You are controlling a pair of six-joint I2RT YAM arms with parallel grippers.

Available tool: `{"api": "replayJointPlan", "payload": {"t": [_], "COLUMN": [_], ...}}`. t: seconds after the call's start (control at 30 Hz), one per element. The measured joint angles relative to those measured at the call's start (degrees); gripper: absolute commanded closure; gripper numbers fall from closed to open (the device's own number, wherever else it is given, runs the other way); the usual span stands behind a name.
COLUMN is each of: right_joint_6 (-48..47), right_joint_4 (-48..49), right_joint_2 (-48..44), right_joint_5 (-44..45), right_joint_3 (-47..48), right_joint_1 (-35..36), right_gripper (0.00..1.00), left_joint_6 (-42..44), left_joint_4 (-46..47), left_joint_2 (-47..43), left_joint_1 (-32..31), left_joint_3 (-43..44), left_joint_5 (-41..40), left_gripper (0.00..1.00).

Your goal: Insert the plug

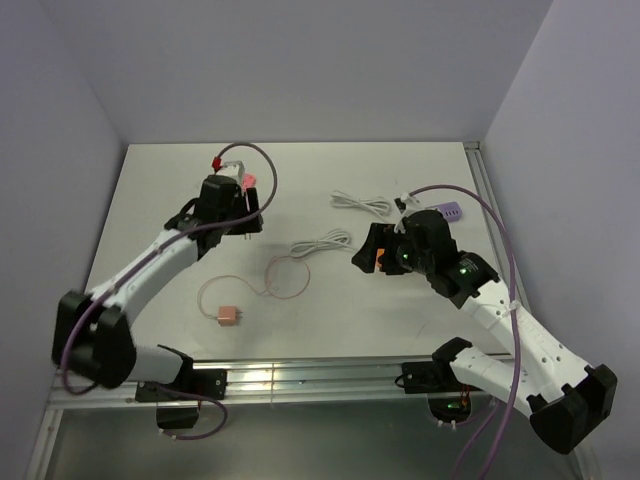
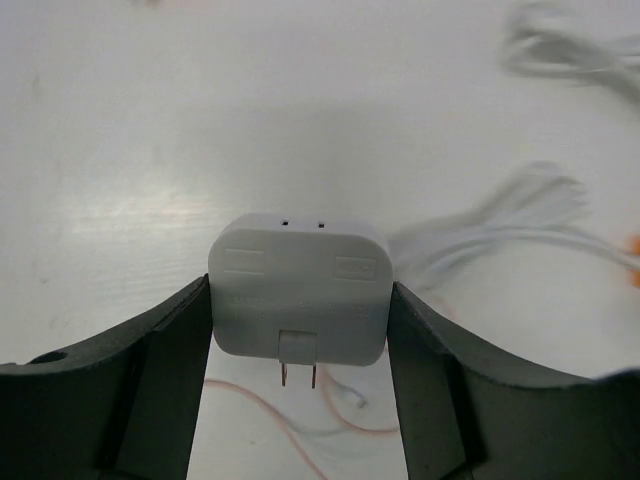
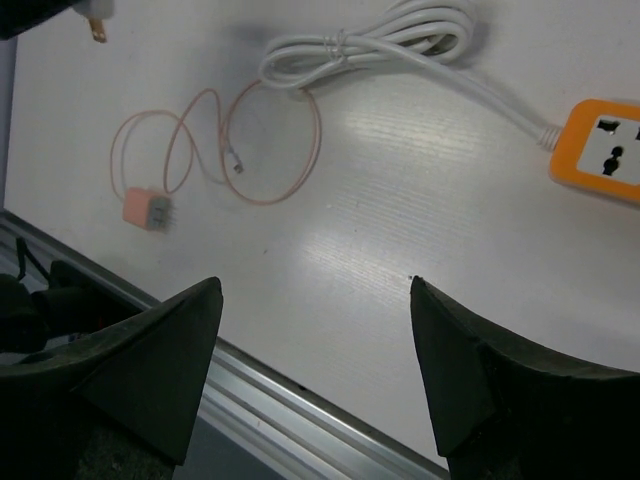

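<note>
Left gripper [image 2: 300, 312] was clamped on the plug [image 2: 298, 280], fingers [image 2: 165, 370] flat against its two side faces. The plug hung above the table [image 3: 400, 230] on the far-left side, well apart from the orange strip [image 3: 598, 150] at right-centre. Right gripper [image 3: 315, 290] was open and empty, hovering near the strip but not touching it

Risks as I judged them:
- the strip lay loose. Nothing pinned it, so an insertion push would likely slide or tip it
- the grip was on smooth plastic faces only, so an off-axis push could twist the plug in the jaws or pop it out
- prongs [image 2: 298, 372] weren't aimed at the strip. If they aren't turned to face it squarely, they'd hit the socket rim and could bend
- white cord [image 3: 370, 40] and the pink charger [image 3: 148, 208] with its thin lead lay between the two arms, so a low transfer could snag them
- the arms must meet mid-table, so there's a collision chance if both close in at once

Orientation: in the left wrist view the prongs came out of the plug's near edge and pointed to the bottom of the view, back between the fingers. Two small holes were on the opposite, far edge. The body was slightly wider than deep, long axis running across the jaws from finger to finger. The prong axis ran crosswise to that. I couldn't tell its exact tilt to the table
</note>
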Motion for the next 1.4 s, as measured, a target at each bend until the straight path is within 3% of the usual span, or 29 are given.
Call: {"api": "replayJointPlan", "payload": {"t": [0.17, 0.27, 0.5, 0.7, 0.93, 1.4], "right_joint_6": [1.0, 2.1, 5.6, 6.4, 6.6, 3.8], "right_joint_4": [0.1, 0.3, 0.0, -1.9, -3.3, -4.0], "right_joint_2": [2.5, 4.1, 7.3, 9.7, 11.3, 13.1], "right_joint_5": [-4.0, -6.2, -10.3, -10.3, -11.7, -16.5], "right_joint_3": [3.0, 5.5, 11.8, 18.3, 19.7, 19.3], "right_joint_1": [0.0, 0.0, 0.1, 1.3, 2.7, 6.3], "right_gripper": [0.31, 0.35, 0.41, 0.41, 0.41, 0.44], "left_joint_6": [3.6, 6.4, 13.3, 17.9, 20.7, 24.3], "left_joint_4": [8.4, 11.6, 13.3, 14.4, 17.6, 19.4], "left_joint_2": [-18.4, -24.1, -26.2, -24.6, -23.9, -20.1], "left_joint_1": [-8.3, -15.0, -31.0, -39.7, -44.3, -46.8], "left_joint_3": [-5.5, -7.1, -8.9, -9.2, -10.6, -10.6], "left_joint_5": [7.3, 9.0, 2.9, -4.4, -8.7, -11.1], "left_gripper": [1.00, 1.00, 1.00, 1.00, 1.00, 1.00]}}
